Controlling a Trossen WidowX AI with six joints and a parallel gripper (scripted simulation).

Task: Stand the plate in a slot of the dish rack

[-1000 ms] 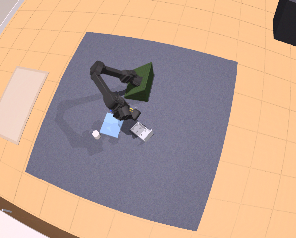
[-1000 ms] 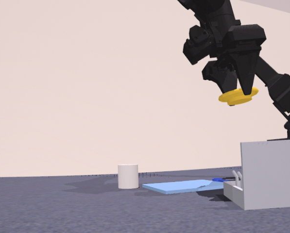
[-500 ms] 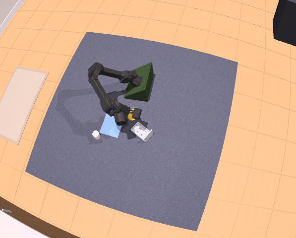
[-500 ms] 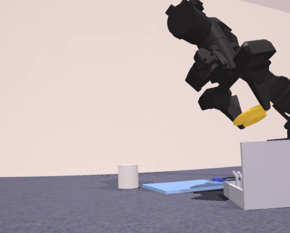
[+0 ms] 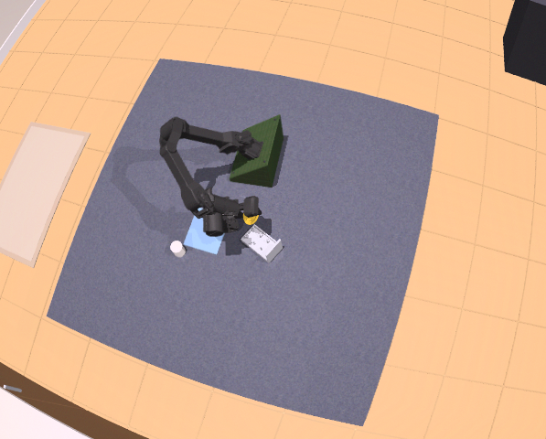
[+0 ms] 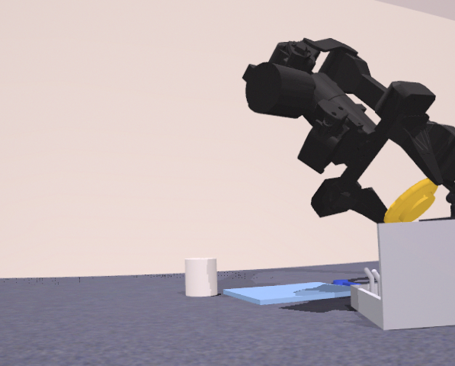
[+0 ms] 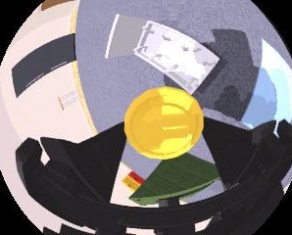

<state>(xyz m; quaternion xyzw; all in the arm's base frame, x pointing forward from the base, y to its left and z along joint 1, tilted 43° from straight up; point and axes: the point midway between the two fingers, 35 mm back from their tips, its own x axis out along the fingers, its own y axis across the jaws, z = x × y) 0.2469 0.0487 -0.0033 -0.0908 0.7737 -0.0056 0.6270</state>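
Note:
The yellow plate point(image 5: 250, 219) point(image 6: 411, 201) point(image 7: 164, 122) is held in the air, tilted steeply. My gripper point(image 6: 412, 203) point(image 7: 165, 123) is shut on it, one fingertip at each side of its rim. The plate is above the mat, beside the dish rack's near end in the top view. The white-grey dish rack point(image 5: 259, 241) point(image 6: 424, 275) point(image 7: 177, 56) stands on the mat, with short pegs inside and a tall panel at one end. In the exterior view this panel hides most of the rack's inside and comes up to the plate's lower edge.
A light blue board point(image 5: 206, 240) point(image 6: 286, 292) point(image 7: 273, 98) lies beside the rack. A white cylinder point(image 5: 177, 248) point(image 6: 200, 277) stands past it. A blue item point(image 6: 344, 282) lies behind the board. The green wedge base point(image 5: 263, 160) point(image 7: 177, 177) carries the arm.

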